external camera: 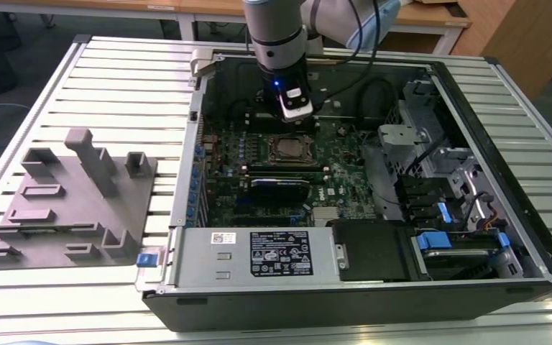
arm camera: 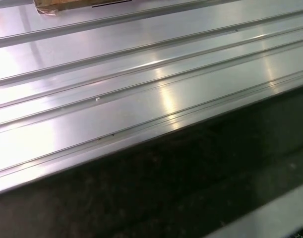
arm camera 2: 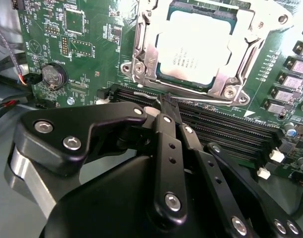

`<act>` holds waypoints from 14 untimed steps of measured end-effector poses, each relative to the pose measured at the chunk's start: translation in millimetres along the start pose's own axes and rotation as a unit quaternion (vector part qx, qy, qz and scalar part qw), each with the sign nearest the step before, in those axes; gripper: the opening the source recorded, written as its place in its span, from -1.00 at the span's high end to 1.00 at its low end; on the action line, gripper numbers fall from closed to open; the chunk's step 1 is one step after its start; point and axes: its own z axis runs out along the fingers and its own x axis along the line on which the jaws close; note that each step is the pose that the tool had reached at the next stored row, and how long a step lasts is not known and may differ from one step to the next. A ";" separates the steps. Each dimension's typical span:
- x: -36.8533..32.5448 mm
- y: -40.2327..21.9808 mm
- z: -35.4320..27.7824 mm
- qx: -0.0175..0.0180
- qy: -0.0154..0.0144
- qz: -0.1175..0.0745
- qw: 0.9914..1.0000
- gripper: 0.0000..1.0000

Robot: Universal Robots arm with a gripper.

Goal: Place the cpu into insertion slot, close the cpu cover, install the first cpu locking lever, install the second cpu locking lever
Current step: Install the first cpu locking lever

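Gripper [arm camera 2: 166,106] fingers are pressed together with nothing between them, the tips poised just beside the edge of the socket, over the long black memory slots [arm camera 2: 225,129]. Going left to right in the exterior view, a grey fixture block [external camera: 70,201] sits on the slatted metal tabletop [external camera: 123,72], close beside the open computer case [external camera: 362,287]; inside the case lies the green motherboard [external camera: 228,194], and the arm [external camera: 276,36] reaches down over it near the back wall. In the second wrist view the cpu [arm camera 2: 201,42] lies flat in the insertion slot [arm camera 2: 163,74], its silvery top showing through the cut-out of the cpu cover [arm camera 2: 146,44], which seems to be folded down over it. A round coin cell [arm camera 2: 53,76] sits on the board away from the socket, and the first wrist view shows the ribbed tabletop beside a dark edge, possibly the case wall
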 end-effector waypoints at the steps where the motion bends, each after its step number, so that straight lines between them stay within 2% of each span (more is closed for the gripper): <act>1: 0.1 -0.1 0.5 0.000 0.000 0.000 1.000 0.79; 14: 1.0 -0.9 4.8 0.000 0.001 -0.004 1.000 0.79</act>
